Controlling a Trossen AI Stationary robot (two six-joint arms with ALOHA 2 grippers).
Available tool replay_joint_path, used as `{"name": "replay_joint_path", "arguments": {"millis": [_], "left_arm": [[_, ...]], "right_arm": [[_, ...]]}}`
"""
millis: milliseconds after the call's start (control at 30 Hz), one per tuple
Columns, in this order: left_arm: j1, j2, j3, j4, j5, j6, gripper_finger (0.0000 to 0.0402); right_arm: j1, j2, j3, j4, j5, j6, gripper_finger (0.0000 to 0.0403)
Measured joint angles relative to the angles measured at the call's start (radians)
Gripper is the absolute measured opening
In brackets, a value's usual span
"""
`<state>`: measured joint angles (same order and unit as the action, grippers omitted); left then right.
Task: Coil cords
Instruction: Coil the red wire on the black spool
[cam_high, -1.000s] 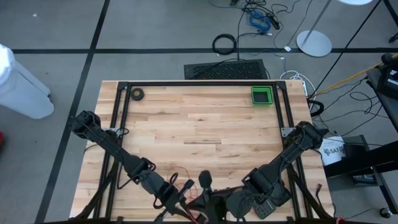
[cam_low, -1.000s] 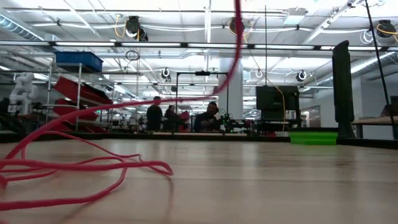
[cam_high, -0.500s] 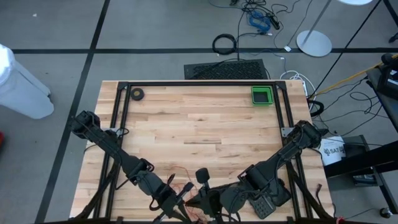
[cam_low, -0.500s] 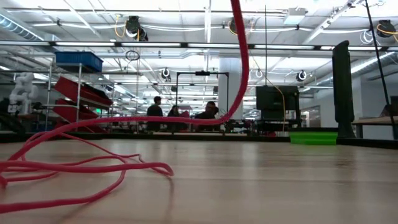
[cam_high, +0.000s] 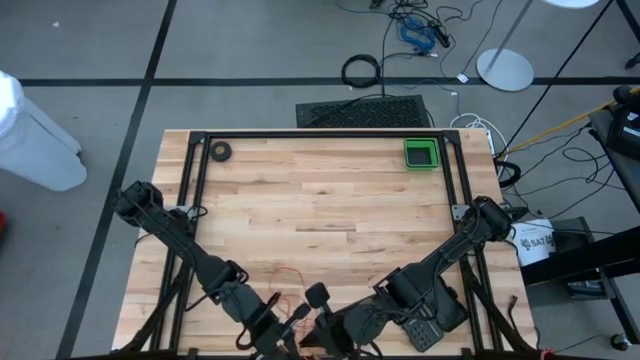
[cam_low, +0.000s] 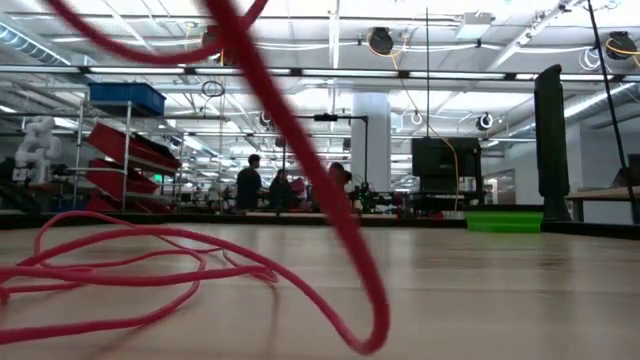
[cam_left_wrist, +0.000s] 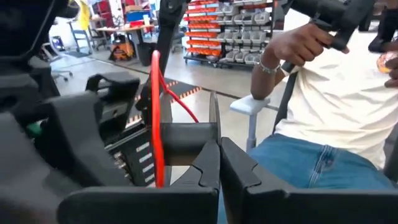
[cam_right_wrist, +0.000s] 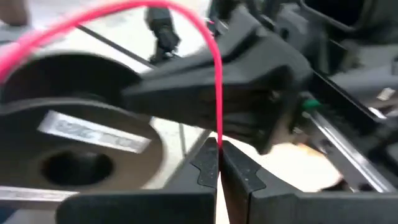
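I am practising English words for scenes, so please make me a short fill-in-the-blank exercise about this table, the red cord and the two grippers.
1. The right gripper is shut on the ____ cord.
2. In the high view, the green tray sits near the table's far ____ corner.
3. In the low view, loose loops of the cord lie on the ____ table.
4. The left gripper has its fingers ____.

Missing words: red; right; wooden; shut

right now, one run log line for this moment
task: coil cords | right tool: shut on red cord | left tool: shut | cord loops on table
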<state>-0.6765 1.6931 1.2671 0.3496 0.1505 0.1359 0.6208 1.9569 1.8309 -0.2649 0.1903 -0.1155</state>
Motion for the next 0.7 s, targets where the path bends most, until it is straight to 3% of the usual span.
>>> {"name": "replay_joint_path", "arguments": {"millis": [133, 700], "left_arm": [[-0.023, -0.002, 0.01, 0.001, 0.003, 0.065, 0.0], [-0.103, -0.003, 0.072, 0.0, -0.03, 0.221, 0.0]], "right_arm": [[0.004, -0.001, 0.0, -0.003, -0.043, 0.006, 0.0], [-0.012, -0.003, 0.0, -0.086, -0.044, 0.078, 0.0]]}}
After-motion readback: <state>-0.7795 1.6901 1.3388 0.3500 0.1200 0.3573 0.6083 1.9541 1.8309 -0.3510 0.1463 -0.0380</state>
